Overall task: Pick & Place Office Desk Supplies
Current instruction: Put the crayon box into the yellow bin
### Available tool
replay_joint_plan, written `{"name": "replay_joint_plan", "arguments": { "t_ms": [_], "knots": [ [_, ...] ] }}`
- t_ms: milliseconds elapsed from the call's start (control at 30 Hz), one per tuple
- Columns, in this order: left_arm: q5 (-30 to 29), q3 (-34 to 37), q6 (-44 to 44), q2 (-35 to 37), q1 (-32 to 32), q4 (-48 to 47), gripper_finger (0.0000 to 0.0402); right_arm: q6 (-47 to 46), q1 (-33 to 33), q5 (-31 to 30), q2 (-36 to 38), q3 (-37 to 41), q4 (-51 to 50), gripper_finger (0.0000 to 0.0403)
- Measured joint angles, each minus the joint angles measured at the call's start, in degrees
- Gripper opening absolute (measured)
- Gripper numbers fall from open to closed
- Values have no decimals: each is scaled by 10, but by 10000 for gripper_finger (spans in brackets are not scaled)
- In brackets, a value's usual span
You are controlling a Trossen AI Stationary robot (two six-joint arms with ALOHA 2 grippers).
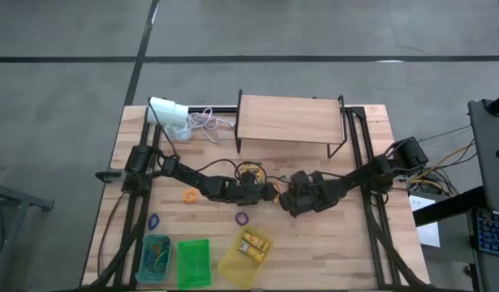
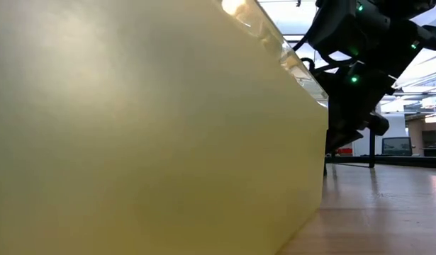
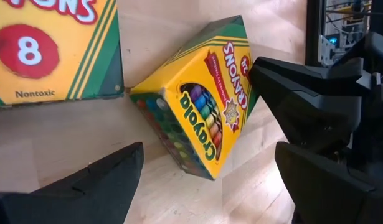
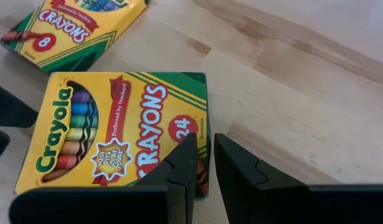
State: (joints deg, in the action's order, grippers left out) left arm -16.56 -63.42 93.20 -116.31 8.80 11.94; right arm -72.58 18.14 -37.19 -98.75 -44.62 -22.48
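A 24-crayon box (image 4: 110,130) lies at the table's middle, between my two grippers. A smaller 8-crayon box (image 3: 48,50) lies flat beside it. My right gripper (image 4: 205,146) is nearly shut at the end of the bigger box that bears the "24". My left gripper (image 3: 208,152) stands open, low over the table. One finger (image 3: 91,186) is on either side of the bigger box, touching nothing. Loose orange (image 1: 190,195), purple (image 1: 242,217) and blue (image 1: 154,220) rubber bands lie on the wood nearer the front. My right gripper has the 24-crayon box's end edge (image 4: 205,177) in the narrow gap between its fingers. One fingertip (image 4: 188,149) lies over the printed face by the "24"; the other stands just past the edge. The fingers slant down from the table's right. In the left wrist view the box looks tipped.
Along the near edge stand a teal bin (image 1: 154,258) with bands, a green bin (image 1: 194,264) and a yellow bin (image 1: 233,266) holding crayon boxes. The yellow bin's wall (image 2: 132,142) fills the low view. A wooden shelf (image 1: 290,122) and a white cylinder (image 1: 168,113) with cord stand at the back.
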Motion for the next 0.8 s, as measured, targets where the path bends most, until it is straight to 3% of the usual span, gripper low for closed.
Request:
{"name": "replay_joint_plan", "arguments": {
  "t_ms": [467,800],
  "knots": [
    [0,0,0,0,1,0,366,16,-5,10,19,2,-9,52],
    [2,0,-3,0,2,1,366,84,-6,22,40,0,-16,52]
  ]
}}
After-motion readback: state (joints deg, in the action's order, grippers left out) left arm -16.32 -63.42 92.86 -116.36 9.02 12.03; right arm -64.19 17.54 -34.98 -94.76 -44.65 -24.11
